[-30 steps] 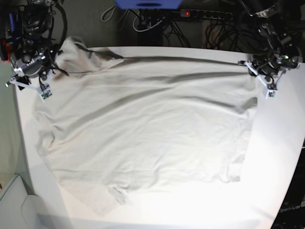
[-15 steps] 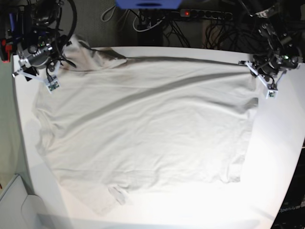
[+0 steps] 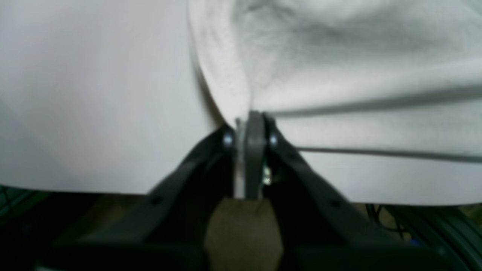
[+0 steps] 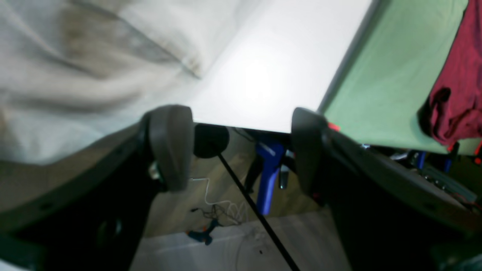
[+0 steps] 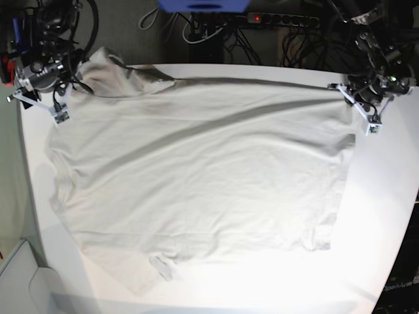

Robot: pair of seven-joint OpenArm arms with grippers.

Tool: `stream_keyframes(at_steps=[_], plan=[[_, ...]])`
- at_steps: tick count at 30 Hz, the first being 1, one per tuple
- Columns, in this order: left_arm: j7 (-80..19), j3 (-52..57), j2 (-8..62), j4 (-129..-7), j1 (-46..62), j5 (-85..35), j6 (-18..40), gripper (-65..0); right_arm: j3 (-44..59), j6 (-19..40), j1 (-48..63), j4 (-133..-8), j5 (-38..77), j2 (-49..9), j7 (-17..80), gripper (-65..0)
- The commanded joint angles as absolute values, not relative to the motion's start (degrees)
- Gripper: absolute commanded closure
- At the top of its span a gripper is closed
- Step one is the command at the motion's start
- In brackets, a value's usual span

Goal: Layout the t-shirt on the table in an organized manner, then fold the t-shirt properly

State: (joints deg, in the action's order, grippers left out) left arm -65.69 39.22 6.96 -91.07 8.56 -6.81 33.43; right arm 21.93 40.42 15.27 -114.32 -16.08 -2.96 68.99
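One t-shirt [image 5: 196,176] across white table [image 5: 386,216]; left end effector [image 3: 250,124] pinching it, right end effector [image 4: 241,150] wide.

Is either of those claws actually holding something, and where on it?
The left end effector pinches the t-shirt at its edge; the right end effector holds nothing.

My right gripper [image 5: 40,111] hovers near table's far left corner; a second ago it sat about as high, close by. Its jaws now spread wide, nothing between them in wrist view. T-shirt [image 5: 196,176] shoulder bunch near that corner [image 5: 108,62] looks re-draped, raised fold sitting further outward — glare makes this hard to judge. Long diagonal crease across chest shifted slightly.
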Motion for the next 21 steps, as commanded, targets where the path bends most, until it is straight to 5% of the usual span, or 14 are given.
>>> stream_keyframes(at_steps=[1,21], plan=[[-67.38,39.34,7.52,-91.12,8.66,-4.79,33.10,-0.4,22.02,40.00,15.25,-115.12,-16.40,-3.21,68.70,-41.8],[-67.03,39.34,7.69,-91.12,8.66,-4.79,33.10,-0.4,21.58,40.00,18.24,-113.89,-12.09,1.01,68.35,-41.9]])
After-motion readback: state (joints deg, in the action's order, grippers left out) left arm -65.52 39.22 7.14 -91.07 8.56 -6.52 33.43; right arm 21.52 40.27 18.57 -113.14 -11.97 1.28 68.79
